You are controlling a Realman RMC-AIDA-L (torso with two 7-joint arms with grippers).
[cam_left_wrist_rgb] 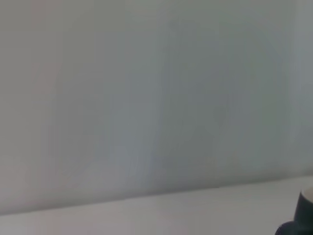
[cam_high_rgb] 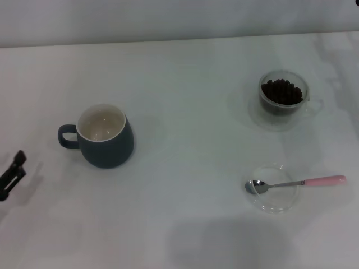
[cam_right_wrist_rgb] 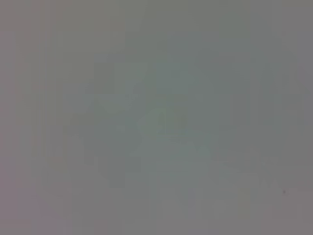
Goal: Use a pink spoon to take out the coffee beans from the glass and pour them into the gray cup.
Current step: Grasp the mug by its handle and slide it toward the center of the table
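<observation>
I need the spoon (cam_high_rgb: 297, 183). It lies on my right side of the tabletop (cam_high_rgb: 185, 168), near the front. Its shiny bowl rests in a flat clear dish (cam_high_rgb: 273, 196), and its pink handle sticks out past the dish rim toward my right. So its long line runs side to side in front of me, not toward me.

The glass (cam_high_rgb: 284, 95) stands behind the spoon, farther from me, also on the right. The beans (cam_high_rgb: 282, 92) are piled inside it, dark and many. The cup (cam_high_rgb: 104, 135) sits on my left, well apart from the glass, with its handle pointing left. It looks bare inside.

My left pincer (cam_high_rgb: 12, 174) is at the far left edge, low, near the cup and far from the spoon. It holds nothing and touches nothing. I cannot tell if its fingers are apart or together.

I cannot see my right pincer at all. Still, I think the right arm should do the pickup, as the spoon lies on that side. The pink handle is the free end to take.
</observation>
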